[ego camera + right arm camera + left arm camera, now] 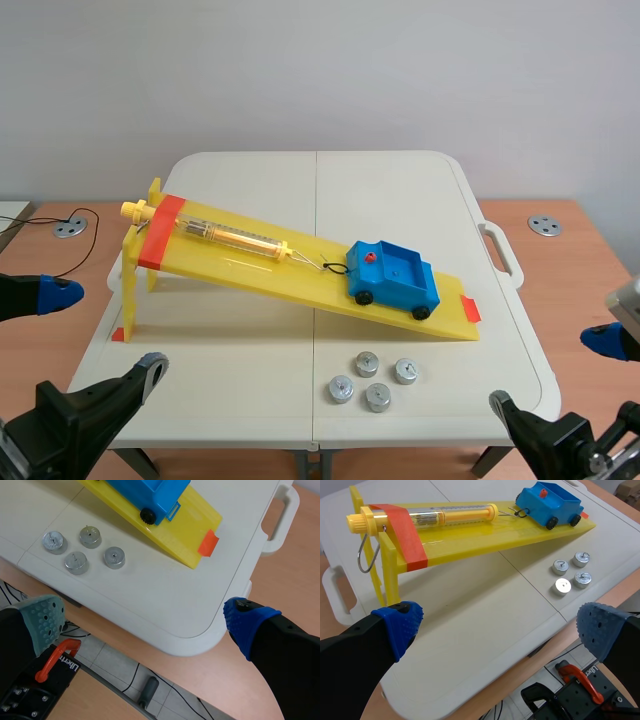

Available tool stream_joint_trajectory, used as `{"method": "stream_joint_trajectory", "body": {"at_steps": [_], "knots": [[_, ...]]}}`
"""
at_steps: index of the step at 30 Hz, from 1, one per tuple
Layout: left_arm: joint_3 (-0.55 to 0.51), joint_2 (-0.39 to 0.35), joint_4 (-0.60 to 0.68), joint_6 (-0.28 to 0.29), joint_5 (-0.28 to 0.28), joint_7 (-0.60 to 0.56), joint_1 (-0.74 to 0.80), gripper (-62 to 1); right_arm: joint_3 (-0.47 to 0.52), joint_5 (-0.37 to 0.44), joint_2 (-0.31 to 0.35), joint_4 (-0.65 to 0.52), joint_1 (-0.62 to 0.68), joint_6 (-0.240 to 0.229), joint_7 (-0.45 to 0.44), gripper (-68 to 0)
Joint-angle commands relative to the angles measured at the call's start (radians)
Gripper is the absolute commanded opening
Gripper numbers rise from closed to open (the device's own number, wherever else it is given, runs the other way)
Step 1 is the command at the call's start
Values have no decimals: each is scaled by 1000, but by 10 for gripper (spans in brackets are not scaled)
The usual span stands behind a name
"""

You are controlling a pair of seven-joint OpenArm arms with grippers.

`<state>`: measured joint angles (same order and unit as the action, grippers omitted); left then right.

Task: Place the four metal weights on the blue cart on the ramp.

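**Zero of four loaded: task not yet begun**

All four small round silver metal weights (378,397) are seen lying in a tight cluster on the white folding table (250,380), just beside the low end of the yellow plastic ramp (300,280). None is carried by the blue plastic cart (392,277); only a small red knob (372,258) is seen in its open bed. The cart is parked near the low end of the ramp and is hooked by a wire to a clear tube spring scale (230,237) lying along the upper slope.

Left gripper (497,630): fingers spread wide, nothing held between them. The weights are found ahead of it, toward its right finger. The cart is found farther ahead, beyond them.

Right gripper (145,620): fingers likewise spread wide, nothing held. The weights are found ahead of it, toward its left finger. The cart's rear wheel is seen farther ahead, roughly on the midline between the fingers. The gripper itself is held out beyond the table's edge.

Judged progress: nothing done. Four pick-and-place transfers are left, one per weight. The right gripper is judged the nearer to the cluster. Care is judged to be needed at each release, since the cart sits on a slope and appears to be restrained only by the scale's hook. A hard set-down could roll it.
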<state>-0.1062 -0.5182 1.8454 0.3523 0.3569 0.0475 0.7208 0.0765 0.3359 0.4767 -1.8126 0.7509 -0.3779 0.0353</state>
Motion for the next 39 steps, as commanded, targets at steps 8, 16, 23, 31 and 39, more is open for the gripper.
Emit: {"method": "stream_joint_trajectory", "body": {"at_steps": [8, 16, 23, 31, 39], "knots": [[-17, 6, 70, 17, 65, -27, -2, 14, 41, 27, 43, -114, -66, 11, -14, -14], [-17, 60, 70, 13, 65, 25, -10, -194, -25, 26, -8, -114, -127, -7, 42, -15], [-17, 95, 70, 13, 66, 34, -10, -388, -124, -4, -101, -88, -203, -8, 80, -19], [-17, 105, 70, 13, 66, 82, -10, -571, -234, -37, -183, -17, -276, -8, 82, -168], [-17, 105, 70, 13, 66, 85, -10, -571, -328, -115, -262, 33, -368, -11, 155, -271]]}}
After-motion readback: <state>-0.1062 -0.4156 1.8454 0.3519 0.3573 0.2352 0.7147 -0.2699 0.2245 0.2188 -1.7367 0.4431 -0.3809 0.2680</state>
